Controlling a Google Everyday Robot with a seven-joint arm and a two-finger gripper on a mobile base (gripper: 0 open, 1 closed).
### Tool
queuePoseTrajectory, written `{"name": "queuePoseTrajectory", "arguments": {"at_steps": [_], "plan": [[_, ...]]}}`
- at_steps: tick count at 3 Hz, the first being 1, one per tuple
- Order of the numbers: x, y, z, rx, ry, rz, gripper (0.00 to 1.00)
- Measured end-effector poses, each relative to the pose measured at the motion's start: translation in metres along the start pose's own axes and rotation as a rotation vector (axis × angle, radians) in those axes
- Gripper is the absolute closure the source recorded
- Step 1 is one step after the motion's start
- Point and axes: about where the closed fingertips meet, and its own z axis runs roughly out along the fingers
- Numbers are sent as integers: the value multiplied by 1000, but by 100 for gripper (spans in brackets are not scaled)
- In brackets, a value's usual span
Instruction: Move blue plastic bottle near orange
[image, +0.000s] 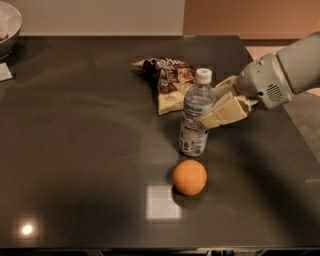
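Note:
The blue plastic bottle (194, 117), clear with a white cap and a printed label, stands upright on the dark table (80, 150). The orange (189, 177) lies just in front of the bottle's base, a small gap apart. My gripper (207, 107) reaches in from the right at the bottle's mid-height, its cream fingers (225, 112) opening around the bottle's body. The far finger is partly hidden behind the bottle.
A brown-and-cream snack bag (169, 82) lies just behind the bottle. A bowl (9, 25) sits at the far left corner with a white card (5, 72) below it. The table's right edge (300, 135) runs under my arm.

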Motion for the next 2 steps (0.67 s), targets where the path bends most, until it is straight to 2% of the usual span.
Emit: {"name": "queuePoseTrajectory", "arguments": {"at_steps": [1,2], "plan": [[5,4,2,-2,-13,-1,13],[9,6,4,1,-22,-5,0]]}}
